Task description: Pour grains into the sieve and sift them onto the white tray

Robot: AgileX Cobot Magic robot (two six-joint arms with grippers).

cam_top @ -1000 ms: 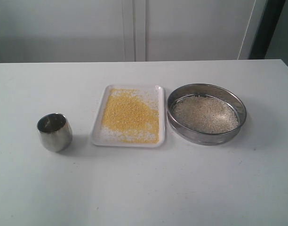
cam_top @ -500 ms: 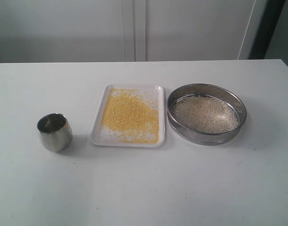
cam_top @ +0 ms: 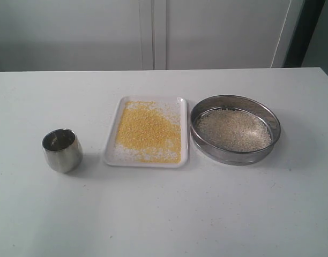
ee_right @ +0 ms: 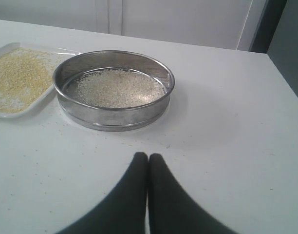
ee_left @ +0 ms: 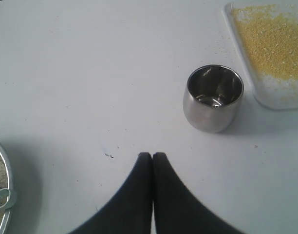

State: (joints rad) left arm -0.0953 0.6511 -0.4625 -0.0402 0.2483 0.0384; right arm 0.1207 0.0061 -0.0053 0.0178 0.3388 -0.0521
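Left gripper (ee_left: 152, 156): closed fully, nothing is held, cup (ee_left: 210, 116) is not touched.
Right gripper (ee_right: 148, 157): closed fully, nothing is held, sieve (ee_right: 115, 116) is not touched.

counter (cam_top: 164, 214): plain matte white, a few tiny dark specks
white tray (cam_top: 111, 156): glossy white
grains (cam_top: 149, 131): golden-yellow heap on the tray, flecked with off-white along its lower and upper edges; pale off-white, faintly beige, in the sieve
sieve (cam_top: 233, 156): silvery steel wall, grey mesh
cup (cam_top: 62, 152): mirror-bright silver, darker grey inside
left hand (ee_left: 152, 155): black
right hand (ee_right: 148, 156): black
wall (cam_top: 73, 32): pale grey-white panels
dark strip (cam_top: 306, 32): near-black, upper right of the frame
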